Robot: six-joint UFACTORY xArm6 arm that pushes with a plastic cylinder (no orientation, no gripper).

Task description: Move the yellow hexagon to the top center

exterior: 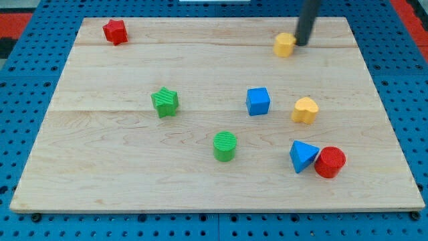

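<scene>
My tip (302,44) ends a straight, smooth, dark grey cylindrical rod.

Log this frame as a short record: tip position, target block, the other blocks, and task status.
tip: my tip at the view's top right, against the right side of the yellow hexagon
target: yellow hexagon, near the top edge, right of centre
other blocks: red star, green star, blue cube, yellow heart, green cylinder, blue triangle touching red cylinder
status: hexagon not yet at top centre

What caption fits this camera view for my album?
My tip touches the yellow hexagon's right side near the board's top.
</scene>
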